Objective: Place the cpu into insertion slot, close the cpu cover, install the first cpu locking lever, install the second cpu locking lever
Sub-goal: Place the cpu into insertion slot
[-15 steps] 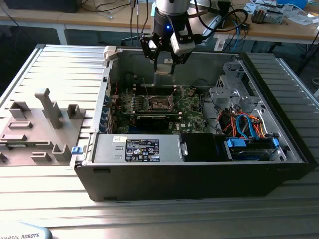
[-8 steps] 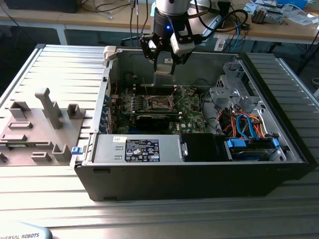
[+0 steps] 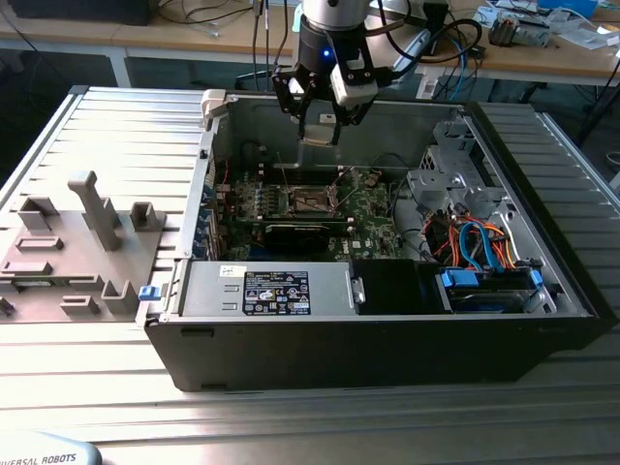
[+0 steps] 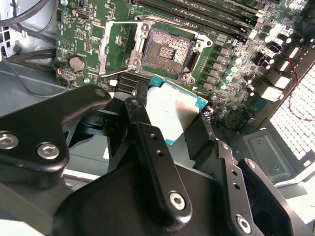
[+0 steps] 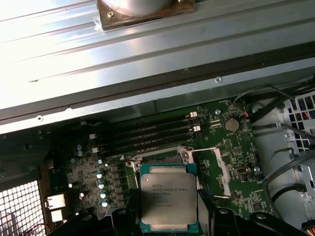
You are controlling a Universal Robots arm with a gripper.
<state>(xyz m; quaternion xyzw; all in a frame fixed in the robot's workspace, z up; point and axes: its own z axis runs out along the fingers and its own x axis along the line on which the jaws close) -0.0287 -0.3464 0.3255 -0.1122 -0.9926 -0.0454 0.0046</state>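
Overhead, tool (image 3: 319, 131) points down (clamped on cpu (image 5: 169, 199)), above insertion slot (image 4: 169, 50).

Exterior view: raised, at middle distance, looking down into the open computer case (image 3: 368, 351) on the bench (image 3: 126, 126). Both wrist views: close above the green circuit board (image 5: 209, 123), facing down from opposite sides, sharing the insertion slot (image 4: 169, 50) and the cpu (image 4: 170, 110)

Exterior view is evenly lit and fairly bright, but the inside of the case (image 3: 387, 349) goes shady below the gripper (image 3: 320, 128). In the first wrist view the table (image 5: 147, 54) past the gripper is blown out white. In the second wrist view the cpu (image 4: 172, 110) it holds has a hot glare patch, and the gripper's own black metal looks near featureless.
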